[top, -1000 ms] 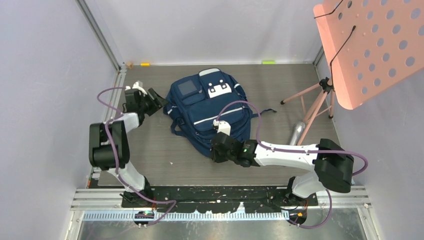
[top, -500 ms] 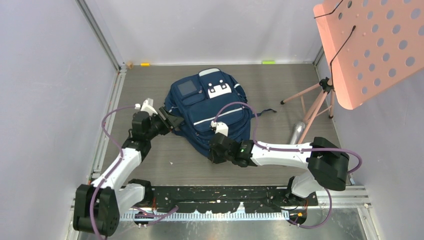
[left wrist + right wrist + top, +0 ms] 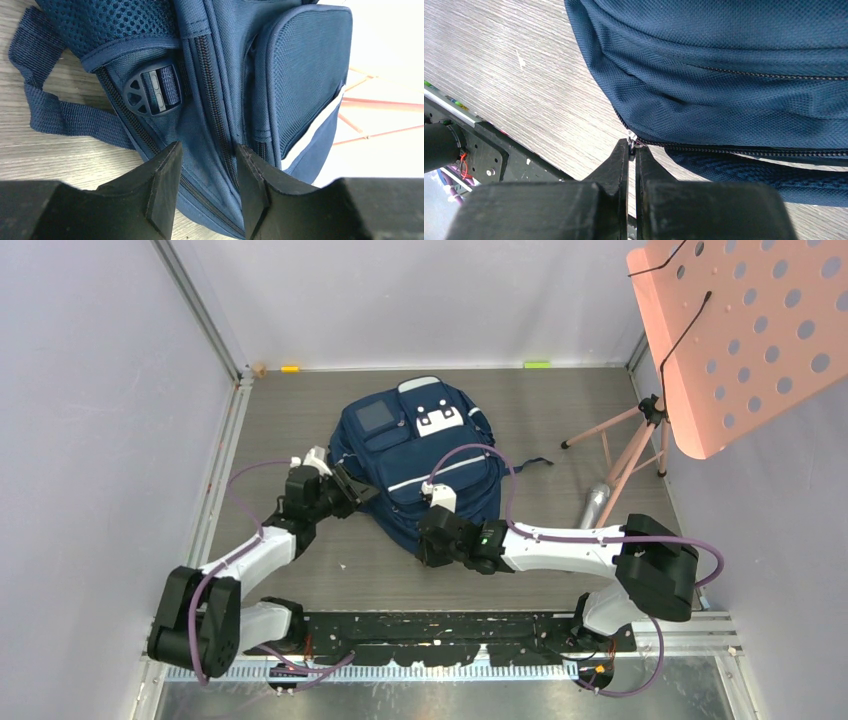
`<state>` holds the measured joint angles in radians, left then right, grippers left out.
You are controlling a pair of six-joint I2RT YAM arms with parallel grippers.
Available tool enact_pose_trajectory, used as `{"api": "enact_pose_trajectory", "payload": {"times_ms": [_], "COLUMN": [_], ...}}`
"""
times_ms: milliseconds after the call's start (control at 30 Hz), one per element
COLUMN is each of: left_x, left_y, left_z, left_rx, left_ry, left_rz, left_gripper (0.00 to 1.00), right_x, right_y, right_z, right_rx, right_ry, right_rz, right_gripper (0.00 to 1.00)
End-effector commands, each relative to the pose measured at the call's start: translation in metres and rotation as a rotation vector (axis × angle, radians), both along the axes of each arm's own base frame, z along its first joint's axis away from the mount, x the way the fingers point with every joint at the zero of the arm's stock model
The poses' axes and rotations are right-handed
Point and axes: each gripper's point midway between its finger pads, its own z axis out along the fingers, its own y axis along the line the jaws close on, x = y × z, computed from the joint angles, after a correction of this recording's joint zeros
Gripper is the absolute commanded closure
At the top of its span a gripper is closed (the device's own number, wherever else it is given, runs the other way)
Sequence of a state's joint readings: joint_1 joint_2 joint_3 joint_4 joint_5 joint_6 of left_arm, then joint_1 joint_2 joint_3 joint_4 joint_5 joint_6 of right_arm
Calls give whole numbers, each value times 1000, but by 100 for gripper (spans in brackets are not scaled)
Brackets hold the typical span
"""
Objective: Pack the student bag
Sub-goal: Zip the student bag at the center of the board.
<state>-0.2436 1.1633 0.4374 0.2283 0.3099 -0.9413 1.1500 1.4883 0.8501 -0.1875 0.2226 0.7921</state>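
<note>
One navy student bag (image 3: 390, 455) lying flat w/ white stripes.

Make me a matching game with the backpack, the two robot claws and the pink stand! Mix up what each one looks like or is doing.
Things:
1. student bag
2. left gripper
3. right gripper
4. music stand

Looks or doing:
A. pinched shut on a zipper pull
B. pink with round holes
C. navy blue, lying on the table
D. jaws apart at the bag's side

Right pairs: 1-C, 2-D, 3-A, 4-B.
</note>
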Motion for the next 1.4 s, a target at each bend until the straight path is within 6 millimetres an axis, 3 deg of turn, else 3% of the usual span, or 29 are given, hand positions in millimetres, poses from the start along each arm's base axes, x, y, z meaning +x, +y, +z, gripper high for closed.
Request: {"api": "enact_pose_trajectory", "payload": {"times_ms": [0,333,400,467,533,567,867,1033,1367], "left_x": [15,16,16,19,21,23,51,78,146], "left_y": [-16,-34,-37,-34,-27,-22,44,74,121], "left_z": [17,5,7,9,11,12,15,13,26], "left_rx": [-54,-82,-100,-95,-76,-64,12,134,306], "left_ry": [-81,-53,-63,-78,-83,-85,-74,-101,-159], "left_rz": [-26,-71,-80,-65,-47,-42,-34,-66,17], "left_gripper": [54,54,61,78,96,100,100,100,100], "right_x": [-9,-8,-7,-6,-5,-5,-4,4,40], "right_y": [13,12,11,8,3,-2,-37,-55,-99], "right_z": [7,4,5,6,7,5,4,2,-11], "right_rx": [40,24,20,10,-6,-25,-66,-83,-147], "right_ry": [16,15,10,6,5,7,19,30,33], "right_rz": [45,44,38,26,10,1,-61,-84,-141], "right_gripper": [100,100,100,100,100,100,100,100,100]}}
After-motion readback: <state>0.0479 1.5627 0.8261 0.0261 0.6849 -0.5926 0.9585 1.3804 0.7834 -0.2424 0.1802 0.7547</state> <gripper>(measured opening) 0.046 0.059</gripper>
